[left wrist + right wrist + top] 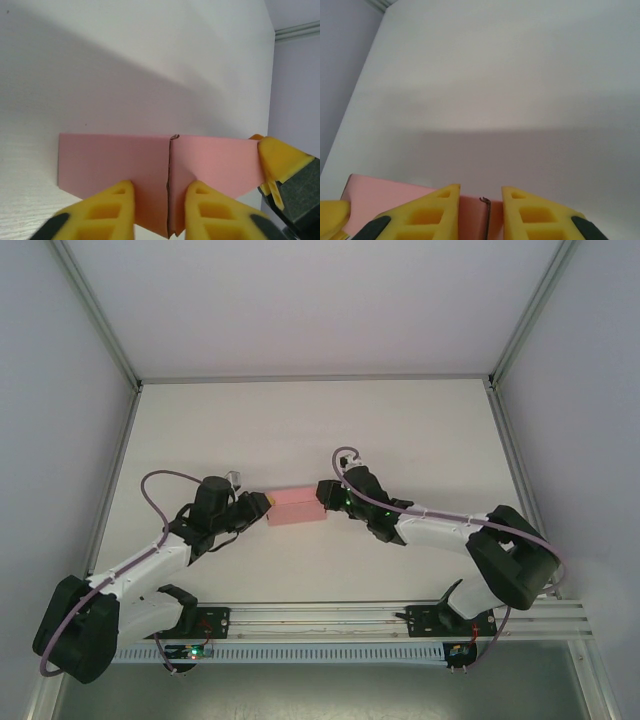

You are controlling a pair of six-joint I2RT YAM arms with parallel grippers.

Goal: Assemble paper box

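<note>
The pink paper box (295, 508) lies as a small rectangular block on the white table, between my two arms. My left gripper (260, 508) is at its left end and my right gripper (324, 496) is at its right end. In the left wrist view the box (100, 160) shows two pink faces meeting at a dark seam, and my left gripper (160, 212) is closing on it, with its yellow fingers apart on either side of that seam. In the right wrist view the right gripper (480, 212) is closing on the box (380, 200), with pink card and a dark edge between its fingers.
The white table (400, 440) stretches away behind the box. Grey walls and metal frame posts (105, 335) bound it at the sides and back. The arm bases sit on a rail (330, 618) at the near edge.
</note>
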